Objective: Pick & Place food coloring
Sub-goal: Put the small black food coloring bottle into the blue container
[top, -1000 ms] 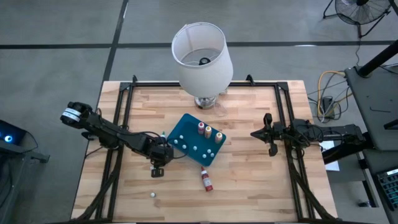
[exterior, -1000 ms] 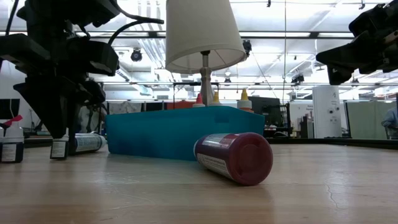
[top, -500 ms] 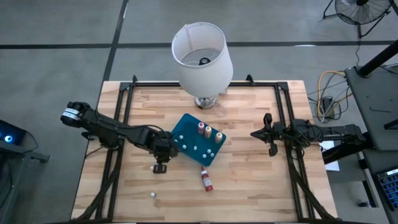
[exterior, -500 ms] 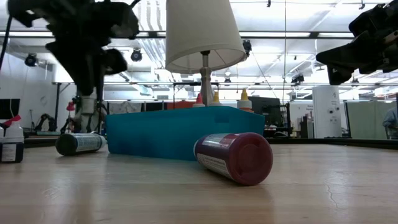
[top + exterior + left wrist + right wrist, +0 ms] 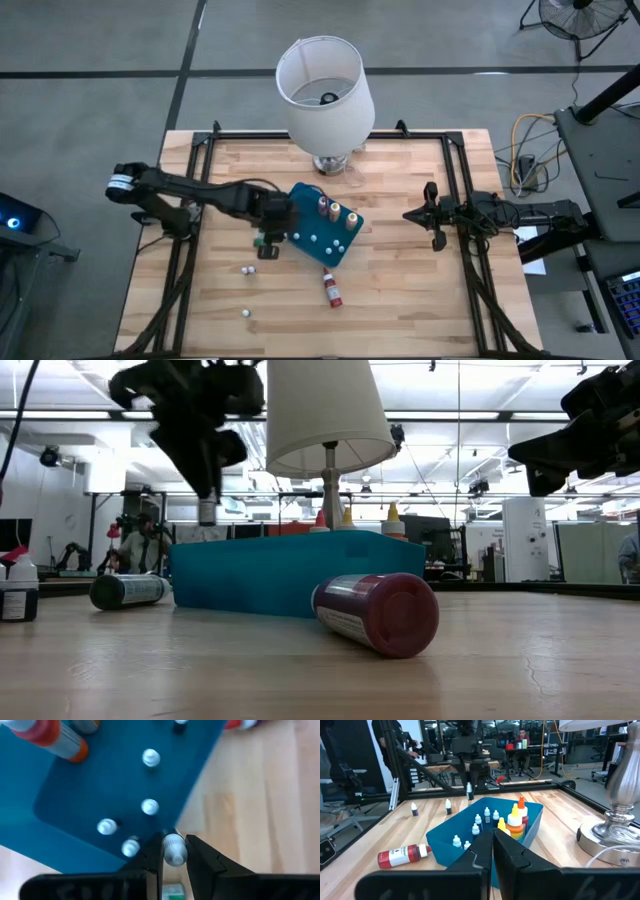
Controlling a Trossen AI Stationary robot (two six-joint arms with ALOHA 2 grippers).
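Note:
A small food coloring bottle (image 5: 207, 513) with a white cap and a white label hangs from my left gripper (image 5: 267, 243), which is shut on it above the left corner of the teal tray (image 5: 298, 205). In the tray stand several white-capped small bottles (image 5: 150, 807) and three taller ones (image 5: 336, 212). Three more small bottles (image 5: 246, 270) (image 5: 245, 313) stand on the table nearer the front edge. A red bottle (image 5: 332, 290) lies on its side near the tray. My right gripper (image 5: 432, 215) waits shut at the table's right. My left gripper pinches the bottle's white cap (image 5: 174, 851) between its two fingertips. The fingers come from above, slanting down toward the tray. The bottle hangs upright below them, its white-labelled body (image 5: 172, 890) clear of the table and of the tray.
A lamp with a white shade (image 5: 325, 85) stands on a metal base (image 5: 330, 162) just beyond the tray. A dark bottle (image 5: 130, 590) lies on the table left of the tray. Black frame rails (image 5: 200, 180) run along the table's left and right sides.
My left gripper has risen and gone toward the table's far edge and right, up to the tray's left corner. The small bottle has gone with it, lifted clear of the table. Two other small bottles stay standing where the gripper was.

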